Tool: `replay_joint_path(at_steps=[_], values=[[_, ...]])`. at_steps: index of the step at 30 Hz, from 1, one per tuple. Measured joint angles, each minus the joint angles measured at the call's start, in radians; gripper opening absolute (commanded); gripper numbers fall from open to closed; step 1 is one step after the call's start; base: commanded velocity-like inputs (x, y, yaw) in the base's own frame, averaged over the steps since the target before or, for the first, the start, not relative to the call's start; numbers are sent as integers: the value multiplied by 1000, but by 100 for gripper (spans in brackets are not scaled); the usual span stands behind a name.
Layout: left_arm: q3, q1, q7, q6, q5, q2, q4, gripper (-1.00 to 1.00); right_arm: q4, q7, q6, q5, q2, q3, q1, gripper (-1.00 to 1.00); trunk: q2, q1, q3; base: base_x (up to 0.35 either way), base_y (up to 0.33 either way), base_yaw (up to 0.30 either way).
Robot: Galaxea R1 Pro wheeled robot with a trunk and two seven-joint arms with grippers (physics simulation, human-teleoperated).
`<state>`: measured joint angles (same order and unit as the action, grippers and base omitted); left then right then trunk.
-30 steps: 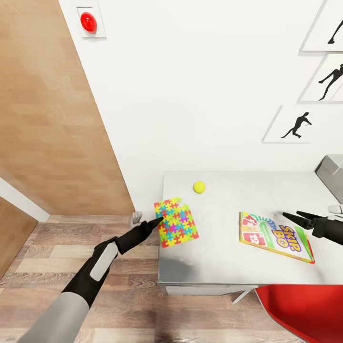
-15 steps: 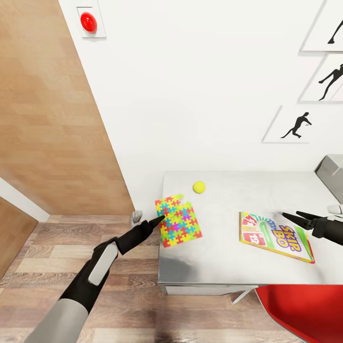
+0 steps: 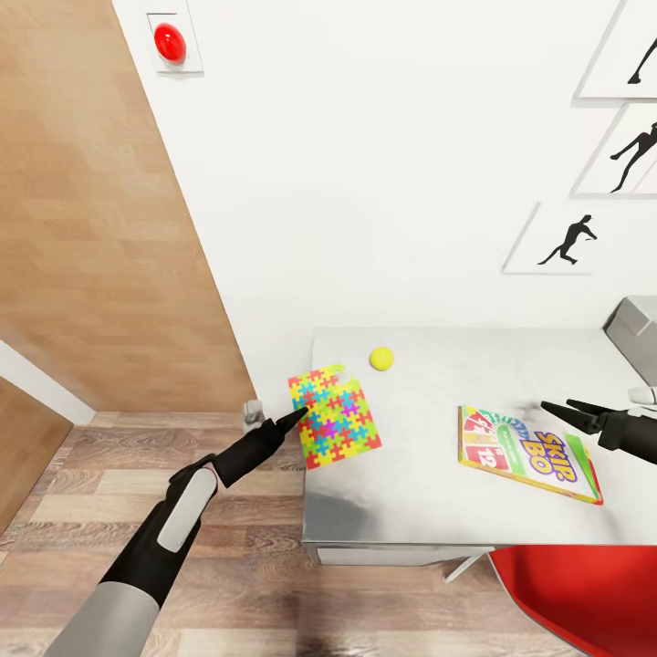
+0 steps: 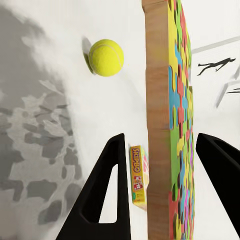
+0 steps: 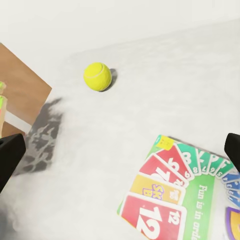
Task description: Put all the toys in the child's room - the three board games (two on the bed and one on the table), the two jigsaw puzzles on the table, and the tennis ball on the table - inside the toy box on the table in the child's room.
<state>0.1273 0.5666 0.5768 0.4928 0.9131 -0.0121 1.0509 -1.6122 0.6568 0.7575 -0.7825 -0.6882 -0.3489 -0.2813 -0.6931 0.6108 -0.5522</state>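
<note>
1. Grey worktop (image 3: 429, 511) against a white wall; wood floor at left.
2. Left gripper (image 3: 294, 418): clamped on the puzzle (image 3: 333, 415) at its left edge, lifted and tilted. Keep the grip firm and carry level.
3. Ball (image 3: 381, 359): on worktop, just beyond puzzle.
4. Skip-Bo game (image 3: 527, 453): flat, right of centre.
5. Right gripper (image 3: 557, 410): fingers apart over game.
6. Toy box (image 3: 639, 336): far right edge.

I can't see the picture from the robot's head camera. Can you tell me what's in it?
The robot's left gripper pinches the edge of a colourful jigsaw puzzle at the left end of a grey table. A yellow tennis ball sits just behind the puzzle. The right gripper hovers, open, over a Skip-Bo board game lying flat.
</note>
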Motion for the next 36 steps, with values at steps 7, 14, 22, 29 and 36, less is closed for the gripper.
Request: replay_joint_path(at_steps=[7,14,22,29,36], values=[[0,0,0,0,0,0,0,-100,0,0,0,0,0,0,0,100,0,0,0,0,0,0],[0,0,0,0,0,0,0,-100,0,0,0,0,0,0,0,100,0,0,0,0,0,0],[0,0,0,0,0,0,0,-100,0,0,0,0,0,0,0,100,0,0,0,0,0,0],[0,0,0,0,0,0,0,-100,0,0,0,0,0,0,0,100,0,0,0,0,0,0],[-23,11,-5,24,18,-11,21,-100,0,-1,23,-24,10,-2,2,100,0,0,0,0,0,-123]])
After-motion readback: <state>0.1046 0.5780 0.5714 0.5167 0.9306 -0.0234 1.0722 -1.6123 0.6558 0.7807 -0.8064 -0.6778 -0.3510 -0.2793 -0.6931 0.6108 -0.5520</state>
